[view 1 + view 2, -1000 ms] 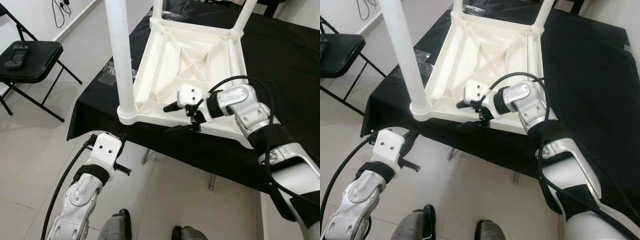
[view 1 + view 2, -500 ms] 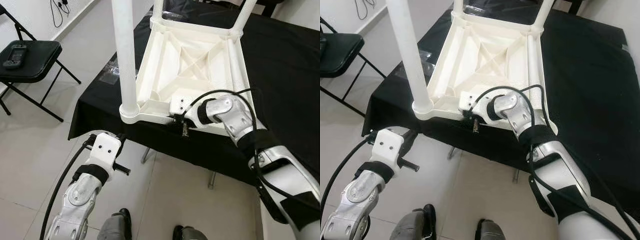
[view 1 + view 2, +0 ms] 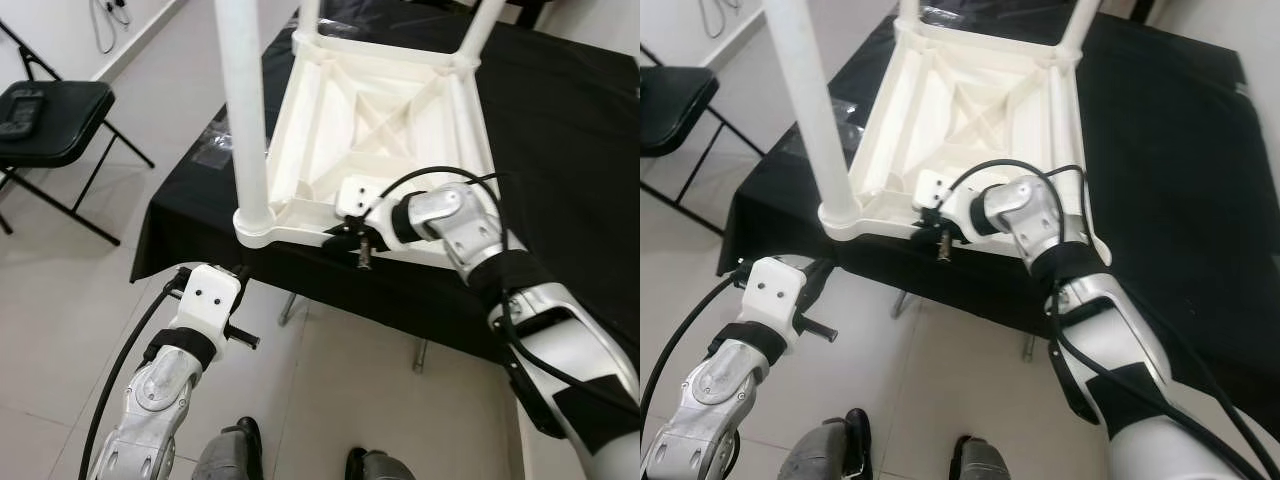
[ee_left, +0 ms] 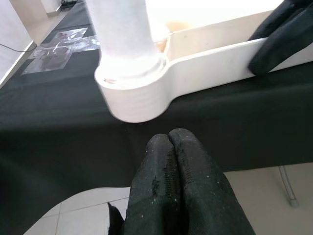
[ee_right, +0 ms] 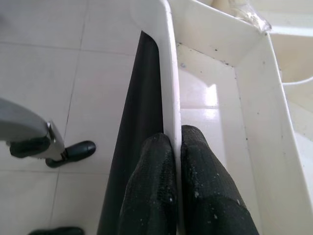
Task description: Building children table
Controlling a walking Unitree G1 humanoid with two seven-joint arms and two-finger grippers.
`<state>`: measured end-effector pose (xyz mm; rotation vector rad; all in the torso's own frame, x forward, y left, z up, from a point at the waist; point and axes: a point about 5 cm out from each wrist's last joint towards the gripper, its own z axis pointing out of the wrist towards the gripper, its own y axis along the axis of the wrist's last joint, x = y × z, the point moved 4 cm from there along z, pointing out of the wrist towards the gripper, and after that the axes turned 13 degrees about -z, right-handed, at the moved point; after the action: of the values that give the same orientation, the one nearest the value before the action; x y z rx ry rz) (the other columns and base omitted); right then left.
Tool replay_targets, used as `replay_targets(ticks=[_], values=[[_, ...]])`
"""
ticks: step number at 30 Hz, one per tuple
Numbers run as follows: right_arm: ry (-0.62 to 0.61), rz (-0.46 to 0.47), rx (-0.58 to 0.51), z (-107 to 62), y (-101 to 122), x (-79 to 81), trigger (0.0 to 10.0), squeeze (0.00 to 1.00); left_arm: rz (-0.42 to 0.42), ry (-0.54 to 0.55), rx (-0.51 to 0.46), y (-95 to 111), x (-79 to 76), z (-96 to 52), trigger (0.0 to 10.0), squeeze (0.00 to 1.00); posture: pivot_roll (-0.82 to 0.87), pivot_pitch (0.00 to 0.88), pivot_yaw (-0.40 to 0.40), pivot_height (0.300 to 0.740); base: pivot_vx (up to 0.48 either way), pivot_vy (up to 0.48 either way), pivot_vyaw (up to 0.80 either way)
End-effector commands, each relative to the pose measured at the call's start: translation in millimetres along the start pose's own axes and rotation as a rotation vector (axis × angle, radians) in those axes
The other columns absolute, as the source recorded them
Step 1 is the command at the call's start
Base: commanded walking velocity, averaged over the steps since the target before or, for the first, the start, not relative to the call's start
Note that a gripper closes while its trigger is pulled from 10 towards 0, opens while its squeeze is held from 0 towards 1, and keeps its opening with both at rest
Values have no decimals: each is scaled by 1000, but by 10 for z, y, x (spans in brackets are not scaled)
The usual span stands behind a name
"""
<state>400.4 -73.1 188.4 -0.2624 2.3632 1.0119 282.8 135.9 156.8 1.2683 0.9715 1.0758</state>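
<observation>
The white table (image 3: 380, 130) is lying upside down on the black-draped desk (image 3: 560, 130), with its near rim overhanging the desk's front edge and its legs pointing up; the near-left leg (image 3: 243, 110) is standing in its corner socket just above the desk's front-left corner. The right gripper (image 5: 176, 161) is pinching the table's near rim wall, one finger outside and one inside the tray. The left gripper (image 4: 171, 161) is hanging below the desk's front edge, under the leg's socket, fingers pressed together on nothing. The main risk is that the grip is a thin pinch on smooth plastic: a pull or twist is likely to let the wall slide out of the fingers. Because the table is already jutting past the front edge, dragging it nearer could tip it off the desk, and the tall legs would add to the lever. The leg is probably seated, though the joint is hard to judge from here, so a jolt may work it loose. A black chair (image 3: 55, 110) is standing well apart on the floor.
</observation>
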Motion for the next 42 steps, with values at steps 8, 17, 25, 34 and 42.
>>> replay_targets(ticks=[8,17,25,34,42], values=[[-161,116,-130,327,391,-75,0,0,-1,-3,18,-46,-10,-24,10000,0,118,239,-115,740,0,0,0],[-357,129,-187,374,707,-350,0,0,1,-2,18,-45,-14,-26,10000,0,124,242,-116,740,0,0,0],[-489,82,-157,253,783,-579,10000,0,-1,-3,20,-46,-21,-29,10000,0,121,245,-117,740,0,0,0],[-503,-70,-140,234,879,-622,10000,0,0,-4,21,-47,-24,-28,10000,0,124,246,-117,740,0,0,0],[-454,-277,-40,212,793,-600,10000,1000,2,-6,22,-51,-26,-34,10000,0,119,243,-117,740,0,0,0]])
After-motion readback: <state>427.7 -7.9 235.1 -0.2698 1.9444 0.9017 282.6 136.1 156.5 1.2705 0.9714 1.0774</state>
